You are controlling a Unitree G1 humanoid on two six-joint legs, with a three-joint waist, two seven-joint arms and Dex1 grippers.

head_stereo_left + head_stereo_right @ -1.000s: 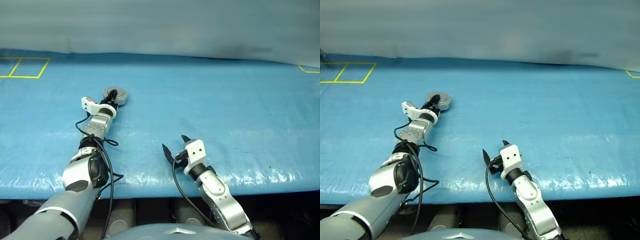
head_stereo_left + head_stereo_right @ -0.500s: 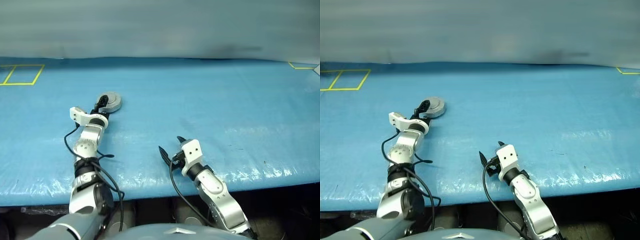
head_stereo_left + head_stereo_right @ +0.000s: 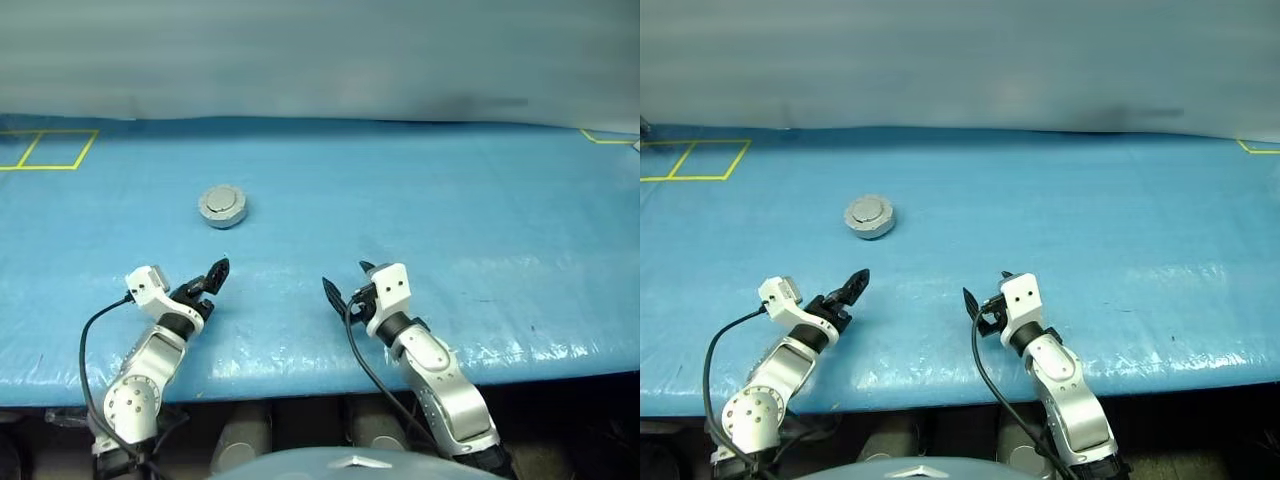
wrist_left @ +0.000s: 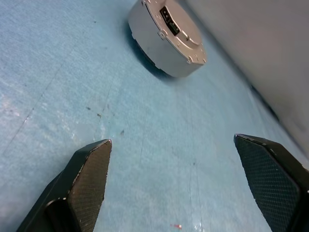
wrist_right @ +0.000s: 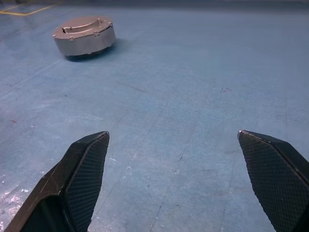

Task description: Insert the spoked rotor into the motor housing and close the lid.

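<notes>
The housing (image 3: 222, 206) is sitting closed on the blue table (image 3: 450, 200), lid (image 3: 222, 199) lying flat on top with its smooth grey outside facing up, so the round puck is resting on its base with its axis standing upright; being round, it is showing no long side to speak of. In the right wrist view the lid's raised centre plate and the small lugs round the rim are showing, and the case (image 5: 85, 36) is sitting level on the cover. It is lying on the robot's left half of the table, well out from the near edge, with yellow tape squares (image 3: 50, 148) marking the far left corner beyond it. The left gripper (image 3: 208, 280) is hanging low near the front edge, well apart from the housing, its two black fingers (image 4: 87, 181) spread wide and holding nothing, pointing forward toward the puck. The right gripper (image 3: 345, 285) is hovering beside it to the right, also near the front edge, its fingers (image 5: 84, 174) standing wide apart and empty, aimed forward and a touch to the left. Nothing is touching the housing, and the two grippers are sitting roughly level with each other.
</notes>
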